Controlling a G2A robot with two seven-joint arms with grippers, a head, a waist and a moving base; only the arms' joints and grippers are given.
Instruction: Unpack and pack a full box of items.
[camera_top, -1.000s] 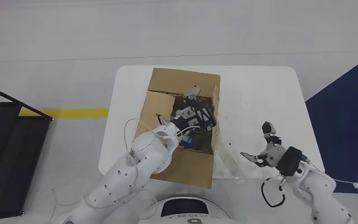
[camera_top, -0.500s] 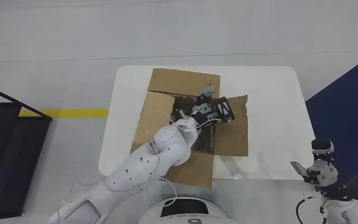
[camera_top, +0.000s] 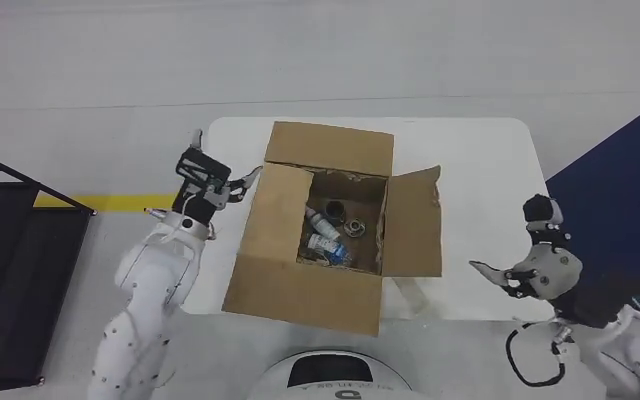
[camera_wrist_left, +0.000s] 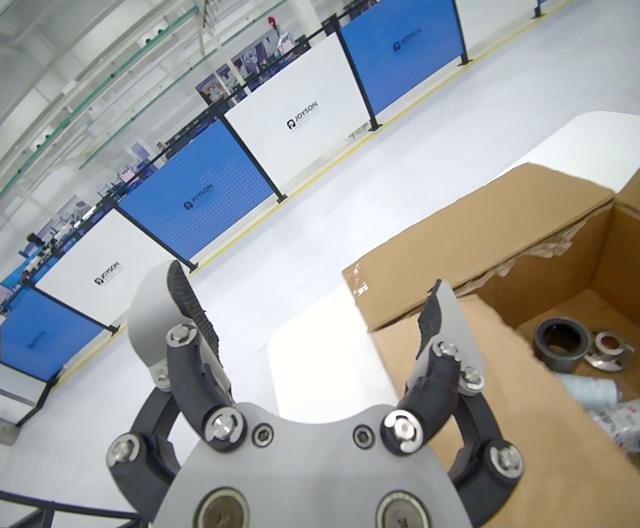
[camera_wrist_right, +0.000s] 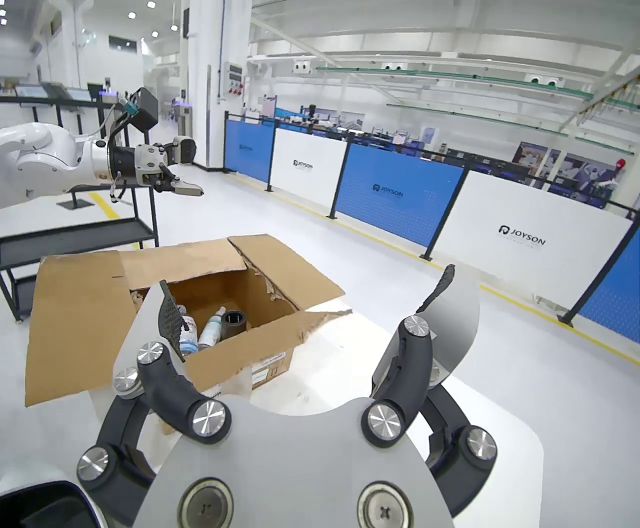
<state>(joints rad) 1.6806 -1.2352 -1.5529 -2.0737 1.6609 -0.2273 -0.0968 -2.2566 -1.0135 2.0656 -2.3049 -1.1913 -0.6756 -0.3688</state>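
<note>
An open cardboard box (camera_top: 265, 235) stands mid-table with its flaps spread out. Inside lie a white bottle (camera_top: 322, 222), a black ring (camera_top: 335, 211), a metal flange (camera_top: 355, 228) and a blue-and-white bottle (camera_top: 330, 250). My left gripper (camera_top: 222, 160) hangs open and empty over the table's left edge, just outside the box's left flap (camera_wrist_left: 450, 280). The ring (camera_wrist_left: 560, 342) and flange (camera_wrist_left: 607, 347) lie beyond its fingers (camera_wrist_left: 306, 285). My right gripper (camera_top: 512, 242) is open and empty near the table's right edge, facing the box (camera_wrist_right: 200, 280).
The white table (camera_top: 470, 170) has bare room right of the box and a narrow strip on its left. A black rack (camera_top: 30, 260) stands on the floor to the left. The box's right flap (camera_top: 415, 225) lies out over the table.
My left arm has pulled out of the box and swung to its left side. The right flap has folded open. My right gripper rose near the table's right edge.
</note>
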